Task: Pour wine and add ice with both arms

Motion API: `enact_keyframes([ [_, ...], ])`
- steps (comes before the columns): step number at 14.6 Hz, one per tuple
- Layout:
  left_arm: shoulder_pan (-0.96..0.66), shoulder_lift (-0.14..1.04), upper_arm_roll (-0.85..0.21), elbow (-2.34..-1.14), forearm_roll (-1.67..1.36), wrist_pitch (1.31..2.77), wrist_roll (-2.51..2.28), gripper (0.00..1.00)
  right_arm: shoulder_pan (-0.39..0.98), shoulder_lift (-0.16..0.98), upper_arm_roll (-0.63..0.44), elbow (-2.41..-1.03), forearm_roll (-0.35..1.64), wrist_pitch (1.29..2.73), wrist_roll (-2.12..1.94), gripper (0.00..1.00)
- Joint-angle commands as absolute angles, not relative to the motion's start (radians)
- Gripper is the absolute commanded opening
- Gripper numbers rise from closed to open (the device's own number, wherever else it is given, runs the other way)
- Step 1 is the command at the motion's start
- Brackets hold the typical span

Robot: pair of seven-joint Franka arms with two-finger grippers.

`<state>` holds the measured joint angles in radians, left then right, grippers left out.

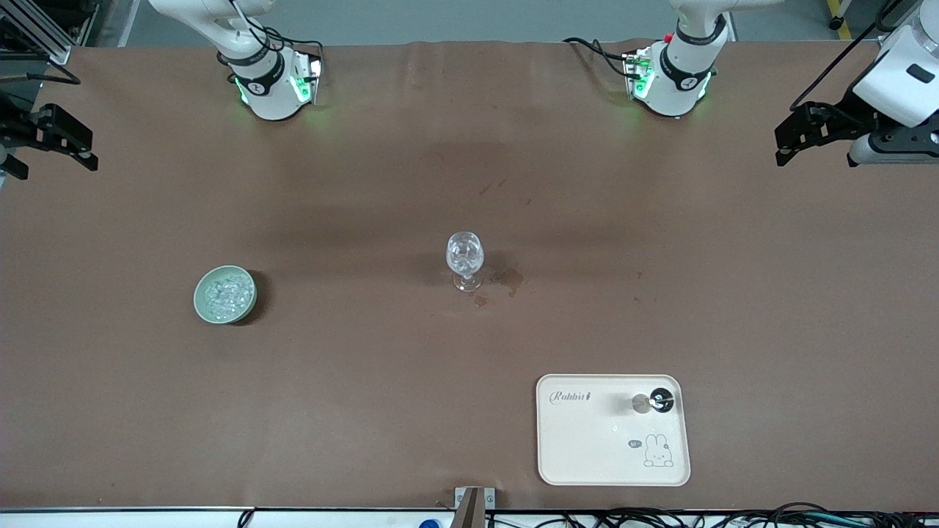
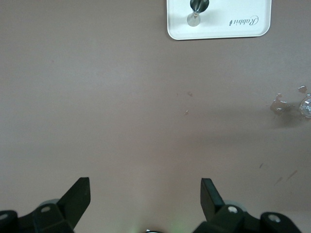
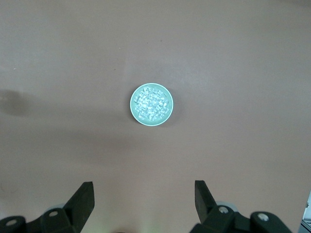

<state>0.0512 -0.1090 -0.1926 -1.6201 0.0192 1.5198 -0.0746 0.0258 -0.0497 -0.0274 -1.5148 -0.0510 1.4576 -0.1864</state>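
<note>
two grippers hang high, both spread wide w/ nothing held: left gripper (image 2: 146,194) over the counter (image 1: 367,183) at its own end, right gripper (image 3: 143,196) above the ice (image 3: 151,103) in a green bowl (image 1: 199,295). only front view shows ice inside the wine glass (image 1: 464,257) mid-counter; left wrist view catches only its edge, plus the rabbit tray (image 2: 252,29).

The front view looks down from high across the table (image 1: 367,381), facing both bases. Each wrist view looks straight down from well above: the left shares the tray (image 2: 218,30) (image 1: 587,447), the right the bowl (image 3: 151,105) (image 1: 224,294).
</note>
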Motion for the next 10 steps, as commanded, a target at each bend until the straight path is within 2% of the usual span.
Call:
enact_keyframes([
  [1, 0.054, -0.115, -0.189, -1.626, 0.009, 1.528, -0.066, 1.00, 0.009, -0.051, -0.021, -1.534, -0.029, 1.462, -0.207, 0.92],
  [10, 0.054, -0.115, -0.189, -1.625, -0.008, 1.523, -0.115, 1.00, 0.011, -0.051, -0.020, -1.548, -0.029, 1.474, -0.206, 0.92],
])
